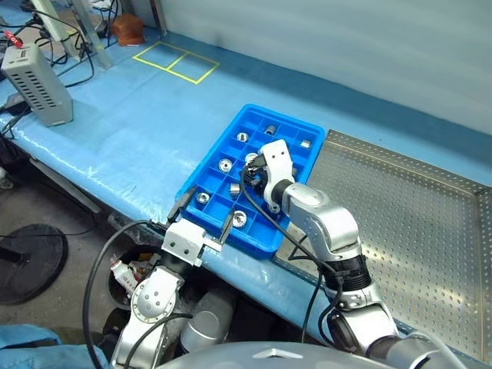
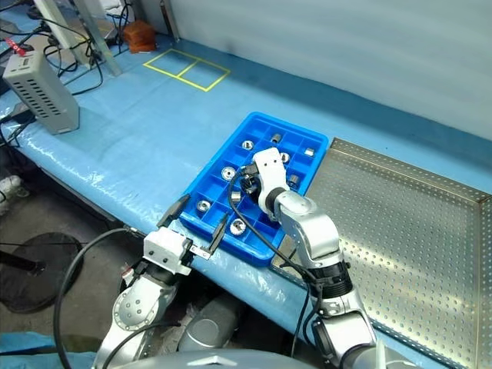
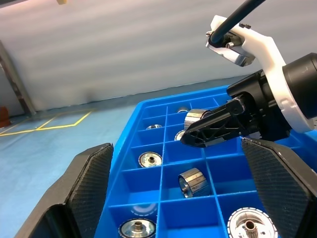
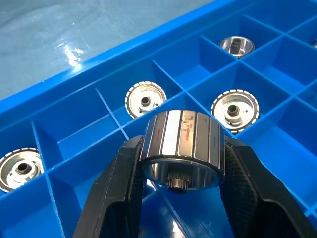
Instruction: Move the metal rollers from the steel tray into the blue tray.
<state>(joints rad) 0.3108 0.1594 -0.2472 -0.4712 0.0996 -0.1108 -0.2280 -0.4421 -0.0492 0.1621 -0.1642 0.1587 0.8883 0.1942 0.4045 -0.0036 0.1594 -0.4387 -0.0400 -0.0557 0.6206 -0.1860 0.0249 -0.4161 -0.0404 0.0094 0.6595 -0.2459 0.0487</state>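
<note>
One roller (image 4: 182, 148) sits clamped between the black fingers of the right claw (image 4: 181, 183), held above the grid cells of the blue tray (image 1: 211, 161), its ribbed side upright and a small toothed hub showing underneath. Several other rollers (image 1: 224, 165) already lie in separate cells of that tray, some flange up, one tipped on its side. The left claw (image 1: 201, 214) hovers at the tray's 7 o'clock corner, just off its near rim, fingers spread wide and grasping nothing. The steel tray (image 1: 415, 223) lies touching the blue tray's 3 o'clock side on the blue-covered table (image 1: 115, 146). A grey vented box (image 1: 37, 83) stands well apart at 10 o'clock.
</note>
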